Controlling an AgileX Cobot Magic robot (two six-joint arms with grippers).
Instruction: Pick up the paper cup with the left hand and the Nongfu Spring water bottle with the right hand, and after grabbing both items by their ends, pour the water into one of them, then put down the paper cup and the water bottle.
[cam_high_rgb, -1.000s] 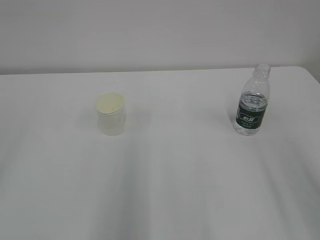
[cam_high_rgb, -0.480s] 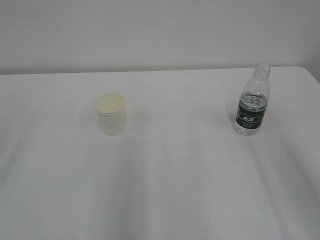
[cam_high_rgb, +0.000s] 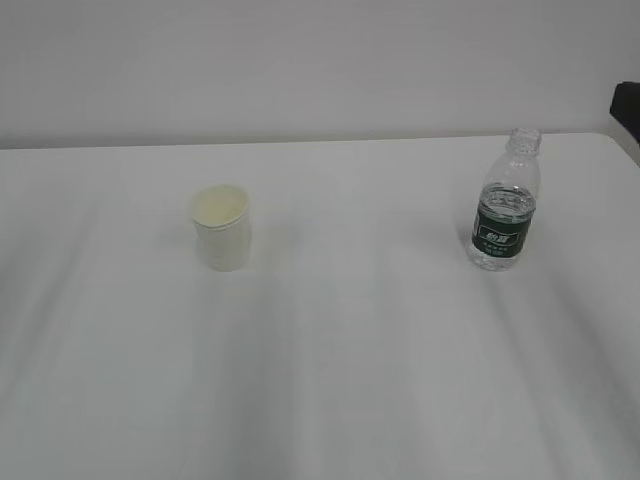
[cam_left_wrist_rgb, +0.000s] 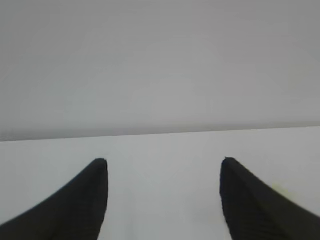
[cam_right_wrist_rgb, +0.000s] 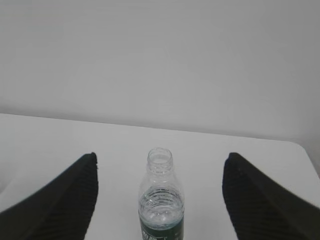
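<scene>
The paper cup (cam_high_rgb: 222, 238) stands upright left of the table's middle, white with a pale yellow inside. The Nongfu Spring water bottle (cam_high_rgb: 505, 205) stands upright at the right, uncapped, with water (cam_high_rgb: 507, 203) up to just above its green label. In the right wrist view the bottle (cam_right_wrist_rgb: 161, 200) is centred ahead of my right gripper (cam_right_wrist_rgb: 161, 156), which is open, its fingers wide on either side and clear of the bottle. My left gripper (cam_left_wrist_rgb: 164, 160) is open over bare table with nothing between its fingers; the cup shows in part in that view, behind the right finger.
The white table (cam_high_rgb: 350, 350) runs to a pale wall at the back. Its right edge lies just beyond the bottle. A dark part (cam_high_rgb: 628, 105) pokes in at the right edge of the exterior view.
A dark part has come into the exterior view at the upper right edge. The cup and the bottle have not moved.
</scene>
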